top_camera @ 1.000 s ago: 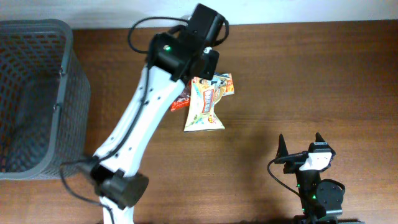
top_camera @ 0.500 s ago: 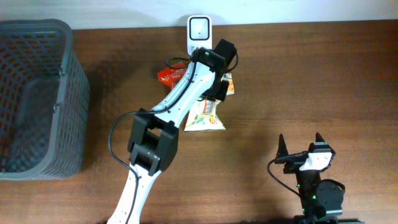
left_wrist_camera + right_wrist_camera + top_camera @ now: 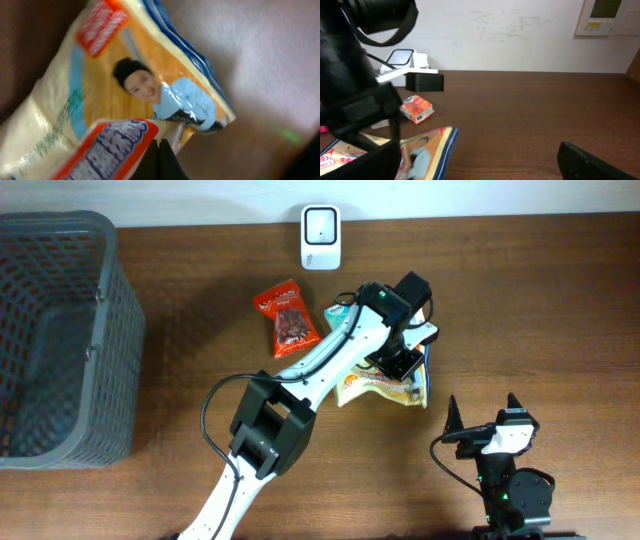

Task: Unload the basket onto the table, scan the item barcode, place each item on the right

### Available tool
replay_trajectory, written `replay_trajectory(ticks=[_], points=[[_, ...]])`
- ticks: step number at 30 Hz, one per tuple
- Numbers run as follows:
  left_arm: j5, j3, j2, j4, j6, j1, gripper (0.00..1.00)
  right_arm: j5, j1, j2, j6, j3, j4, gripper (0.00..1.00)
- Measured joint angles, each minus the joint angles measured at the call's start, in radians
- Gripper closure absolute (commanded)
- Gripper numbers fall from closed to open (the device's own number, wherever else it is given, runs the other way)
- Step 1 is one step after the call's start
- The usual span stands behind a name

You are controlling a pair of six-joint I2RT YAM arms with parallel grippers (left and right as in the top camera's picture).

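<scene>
Left gripper (image 3: 400, 365) jaws pressed together, pinching the edge of the yellow snack bag (image 3: 375, 388); bag sits mid-table, right of red packet (image 3: 287, 318), well apart from white scanner (image 3: 319, 224); right gripper (image 3: 483, 415) jaws spread, empty.

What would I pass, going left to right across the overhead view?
In order: grey mesh basket → red snack packet → yellow snack bag → right gripper. The white scanner overlaps the red packet's span, so it is left out.
</scene>
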State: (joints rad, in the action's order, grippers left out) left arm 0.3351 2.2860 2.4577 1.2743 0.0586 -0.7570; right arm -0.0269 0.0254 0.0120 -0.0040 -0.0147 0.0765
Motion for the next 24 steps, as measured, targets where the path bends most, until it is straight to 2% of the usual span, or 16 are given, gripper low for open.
replay_trajectory(ticks=[5, 8, 15, 20, 24], points=[[0.006, 0.111, 0.003, 0.193, 0.024, 0.029, 1.0, 0.0, 0.0, 0.0, 0.0, 0.0, 0.0, 0.02], [-0.003, 0.117, 0.005, 0.237, 0.005, 0.044, 1.0, 0.0, 0.0, 0.0, 0.0, 0.0, 0.0, 0.02], [-0.017, 0.117, 0.039, 0.23, -0.11, 0.044, 1.0, 0.0, 0.0, 0.0, -0.001, 0.0, 0.0, 0.02], [-0.029, 0.07, 0.055, 0.103, -0.132, 0.044, 1.0, 0.0, 0.0, 0.0, -0.001, 0.0, 0.0, 0.01], [-0.029, 0.04, 0.105, 0.072, -0.162, 0.044, 1.0, 0.0, 0.0, 0.0, -0.001, 0.0, 0.0, 0.02]])
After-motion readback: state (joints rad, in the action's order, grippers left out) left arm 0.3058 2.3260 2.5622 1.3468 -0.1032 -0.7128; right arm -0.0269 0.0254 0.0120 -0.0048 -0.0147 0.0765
